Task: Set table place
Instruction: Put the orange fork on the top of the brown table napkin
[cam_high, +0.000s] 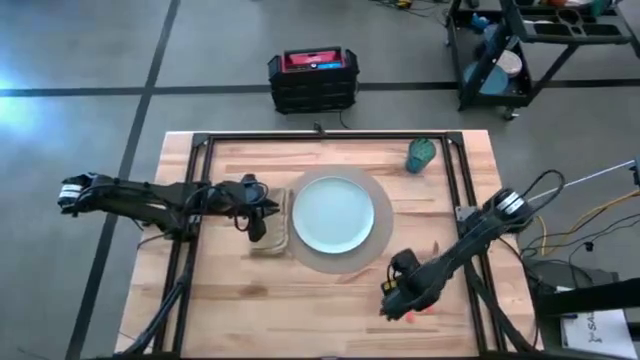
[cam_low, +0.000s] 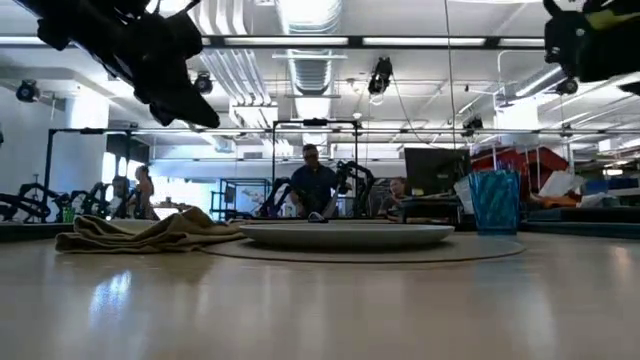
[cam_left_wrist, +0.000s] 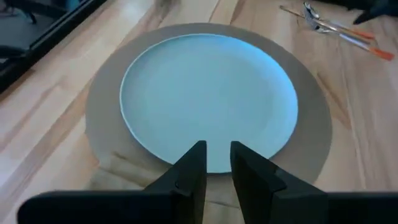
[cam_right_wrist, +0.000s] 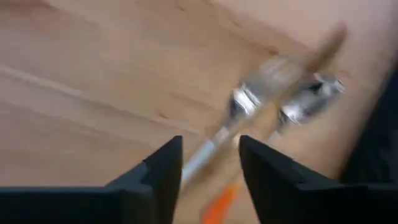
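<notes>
Table (cam_high: 330, 300): light butcher-block wood, smooth with a soft sheen. Plate (cam_left_wrist: 208, 99): pale blue, smooth and matt, on a matt tan mat (cam_left_wrist: 314, 124). Napkin (cam_low: 150, 233): crumpled tan cloth; cutlery (cam_right_wrist: 273, 99): shiny metal, orange handles.

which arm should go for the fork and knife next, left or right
Right. The right gripper hovers open directly over the fork and knife, which lie on the table right of the plate. The left gripper is across the plate, above the napkin.
</notes>
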